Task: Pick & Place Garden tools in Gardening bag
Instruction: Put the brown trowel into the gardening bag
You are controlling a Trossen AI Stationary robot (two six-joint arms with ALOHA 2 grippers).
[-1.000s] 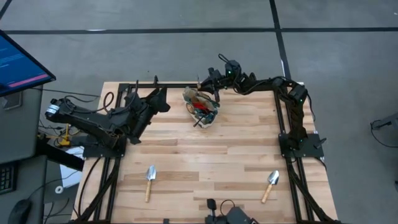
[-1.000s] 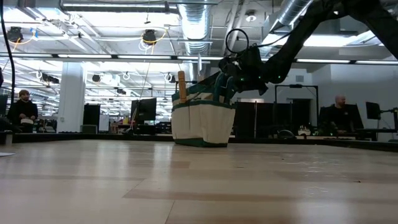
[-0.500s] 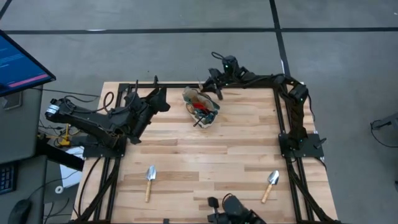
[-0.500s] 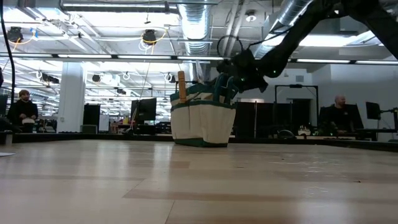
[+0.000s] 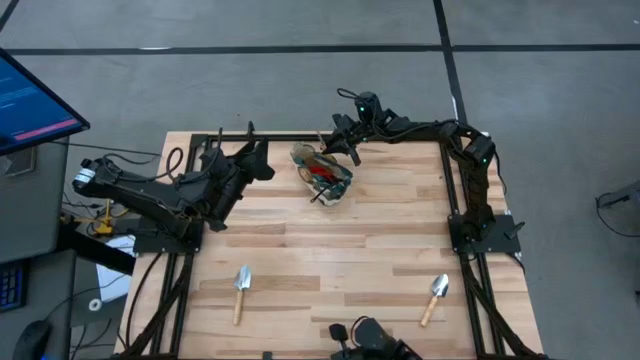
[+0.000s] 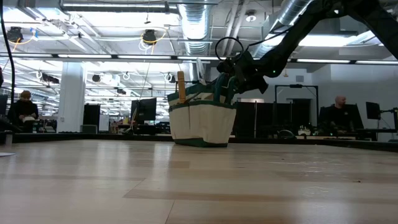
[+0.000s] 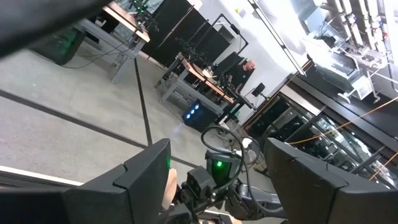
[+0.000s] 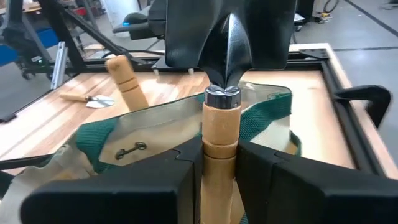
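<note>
Our right gripper (image 8: 219, 163) is clamped on the wooden handle of a trowel (image 8: 219, 124), blade up, just above the bag (image 5: 322, 174) at the table's far edge, so the tool can drop in handle first. Our left gripper (image 7: 214, 171) waits beside the bag, fingers wide and empty, while two more trowels (image 5: 240, 292) lie near the front edge.

In the right wrist view, the held trowel (image 8: 221, 134) runs off the picture's lower edge between the right gripper (image 8: 217, 171) fingers, and its dark blade is cut off above. The bag (image 8: 155, 134) interior is mostly hidden behind its rim. From above, the bag's contents (image 5: 322, 178) are too small to sort beyond a red patch. The left gripper (image 7: 214, 180) shows its fingers up to the tips. In the low view, the people (image 6: 25, 106) are too small to make out.
</note>
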